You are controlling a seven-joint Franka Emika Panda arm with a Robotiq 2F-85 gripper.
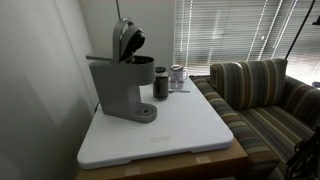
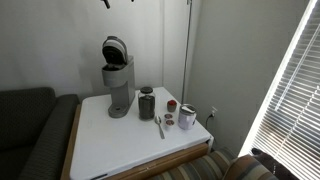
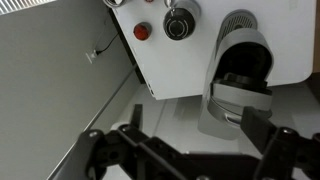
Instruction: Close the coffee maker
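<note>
The grey coffee maker (image 1: 122, 80) stands at the back of the white table (image 1: 190, 125), near the wall. Its hinged lid (image 1: 127, 38) is tipped up and open, and its dark lining shows in both exterior views (image 2: 115, 50). In the wrist view I look down on the machine (image 3: 240, 75) from high above, with its dark pod opening exposed. My gripper (image 3: 190, 150) is open and empty, with the fingers spread wide. It hangs well above the machine and touches nothing. Only its tips show at the top edge of an exterior view (image 2: 120, 2).
A dark cylindrical jar (image 2: 147, 103), a spoon (image 2: 160, 126), a red-brown lid (image 2: 171, 104) and a small white mug (image 2: 187, 117) sit beside the machine. A striped couch (image 1: 265, 95) adjoins the table, with window blinds behind it. A wall lies close behind the machine.
</note>
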